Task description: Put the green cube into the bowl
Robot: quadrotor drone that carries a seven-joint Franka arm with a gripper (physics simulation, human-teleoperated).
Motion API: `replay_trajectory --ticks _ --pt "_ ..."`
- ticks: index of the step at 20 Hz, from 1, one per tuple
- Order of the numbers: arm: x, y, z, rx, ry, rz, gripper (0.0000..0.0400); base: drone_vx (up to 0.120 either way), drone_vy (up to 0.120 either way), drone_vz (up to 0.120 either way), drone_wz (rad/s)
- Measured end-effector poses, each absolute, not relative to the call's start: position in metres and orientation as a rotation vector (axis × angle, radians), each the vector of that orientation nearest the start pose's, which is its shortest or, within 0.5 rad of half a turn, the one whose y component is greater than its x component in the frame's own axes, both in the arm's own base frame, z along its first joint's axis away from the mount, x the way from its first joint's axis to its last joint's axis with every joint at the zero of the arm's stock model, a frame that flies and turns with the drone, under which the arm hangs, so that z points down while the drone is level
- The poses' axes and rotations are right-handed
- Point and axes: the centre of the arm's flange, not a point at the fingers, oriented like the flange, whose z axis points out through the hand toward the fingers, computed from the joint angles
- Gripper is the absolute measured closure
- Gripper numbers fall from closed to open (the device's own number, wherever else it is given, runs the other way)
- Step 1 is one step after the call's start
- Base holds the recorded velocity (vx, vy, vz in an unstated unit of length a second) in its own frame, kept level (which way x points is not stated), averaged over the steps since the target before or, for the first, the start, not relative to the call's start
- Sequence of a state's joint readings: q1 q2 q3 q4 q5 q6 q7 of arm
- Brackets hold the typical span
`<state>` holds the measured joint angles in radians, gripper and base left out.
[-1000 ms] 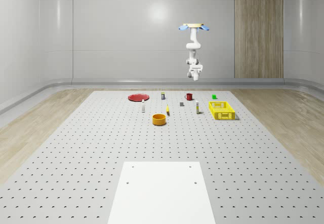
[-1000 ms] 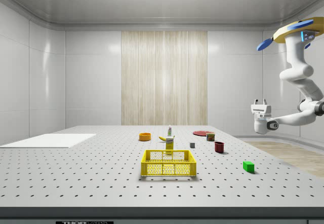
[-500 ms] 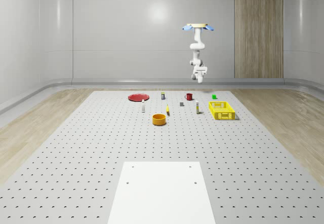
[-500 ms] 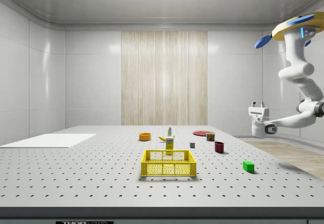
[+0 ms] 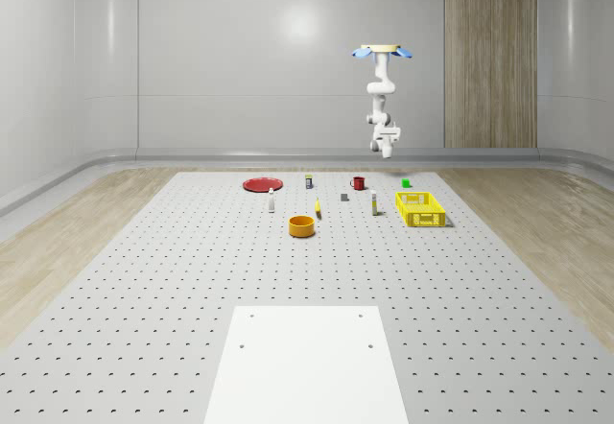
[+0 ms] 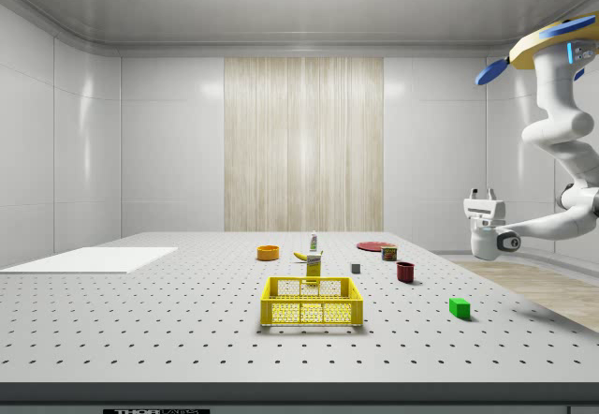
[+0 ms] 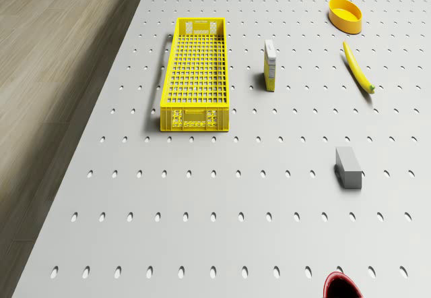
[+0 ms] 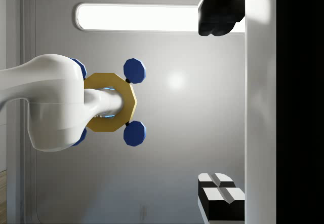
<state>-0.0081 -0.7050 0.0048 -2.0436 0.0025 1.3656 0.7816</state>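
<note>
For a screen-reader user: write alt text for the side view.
A drone hovers high at the side view's right edge, its arm holding the end effector pointed upward, in the air above the green cube on a perforated table. A yellow crate sits nearer the middle; the orange bowl lies farther back.

The drone (image 6: 559, 41) is a flat yellow-gold octagonal plate with round blue rotors at its edges and a pale blue glow beneath. From it hangs a glossy white arm (image 5: 379, 93) of rounded segments, ending in a white gripper (image 6: 483, 192) with black-and-white finger pads (image 8: 221, 193).
</note>
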Motion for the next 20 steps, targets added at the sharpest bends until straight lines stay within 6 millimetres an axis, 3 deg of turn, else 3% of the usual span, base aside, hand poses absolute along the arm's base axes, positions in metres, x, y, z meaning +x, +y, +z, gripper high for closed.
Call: replay_trajectory --ticks 14,20 --pt "0.3026 0.0009 0.6913 -2.896 1.200 -0.060 0.0000 0.000 0.120 0.000 0.000" --pt "0.3021 0.0024 0.6913 -2.907 1.204 -0.076 0.0000 0.120 0.120 0.000 0.000"
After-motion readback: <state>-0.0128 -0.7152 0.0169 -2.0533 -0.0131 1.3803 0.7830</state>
